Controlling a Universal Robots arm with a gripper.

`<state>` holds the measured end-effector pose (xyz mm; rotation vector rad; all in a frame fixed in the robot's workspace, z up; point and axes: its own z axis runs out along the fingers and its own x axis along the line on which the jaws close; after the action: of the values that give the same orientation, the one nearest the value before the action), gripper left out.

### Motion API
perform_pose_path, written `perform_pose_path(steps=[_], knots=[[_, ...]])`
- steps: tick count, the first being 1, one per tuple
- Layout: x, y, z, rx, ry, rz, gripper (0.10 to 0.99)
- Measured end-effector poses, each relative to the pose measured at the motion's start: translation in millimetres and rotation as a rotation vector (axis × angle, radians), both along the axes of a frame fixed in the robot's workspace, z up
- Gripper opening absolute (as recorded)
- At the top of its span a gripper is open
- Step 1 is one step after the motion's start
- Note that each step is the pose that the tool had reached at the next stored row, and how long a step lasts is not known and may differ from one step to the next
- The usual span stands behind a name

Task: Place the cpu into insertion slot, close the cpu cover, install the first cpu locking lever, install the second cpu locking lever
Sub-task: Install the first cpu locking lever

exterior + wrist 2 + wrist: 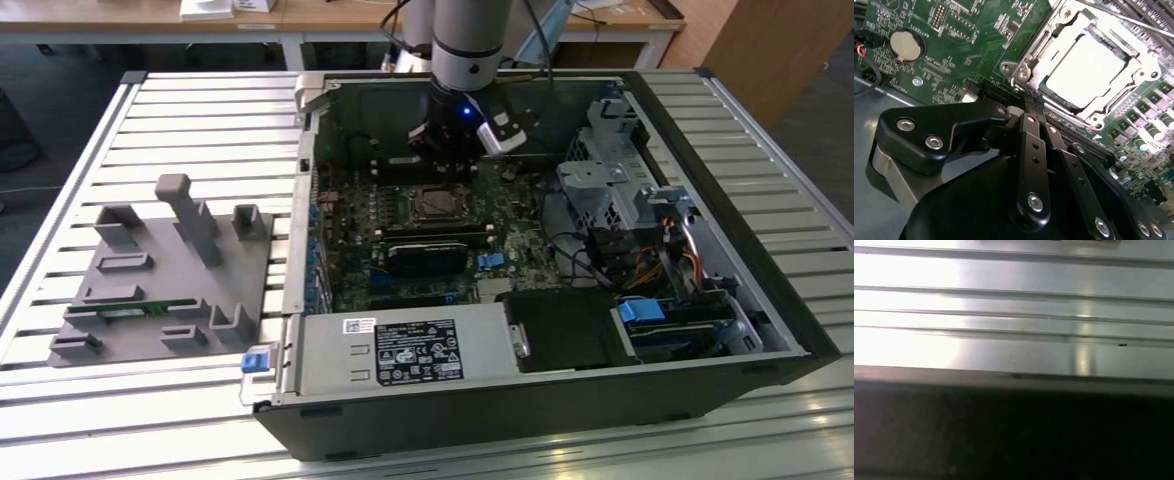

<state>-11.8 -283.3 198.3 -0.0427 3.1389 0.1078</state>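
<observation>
Inside the open computer case, the insertion slot sits on the green circuit board. The cpu lies flat in the slot, its pale metal top glaring. The silvery cpu cover is down around it, framing the chip. A thin metal lever runs along the socket's far side. My gripper is shut with nothing between its fingers, its tips just off one corner of the socket frame. In the exterior view my gripper hangs right behind the slot.
A black card and long memory slots lie just in front of the socket. The drive cage and cables crowd the exterior view's right. A power supply fills the case front. A grey fixture stands on the slatted table.
</observation>
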Motion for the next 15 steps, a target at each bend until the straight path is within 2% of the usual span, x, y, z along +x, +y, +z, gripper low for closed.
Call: perform_pose_path(steps=[3, 6, 10, 15], knots=[[0.0, 0.0, -0.1, 0.019, -0.0001, 0.0, 0.118], [0.0, 0.0, 0.0, 0.03, 0.0, 0.0, 0.118], [0.0, 0.0, 1.0, 0.03, 0.0, 0.0, 0.118], [-0.1, 0.0, 9.6, 0.03, 0.0, 0.0, 0.118]])
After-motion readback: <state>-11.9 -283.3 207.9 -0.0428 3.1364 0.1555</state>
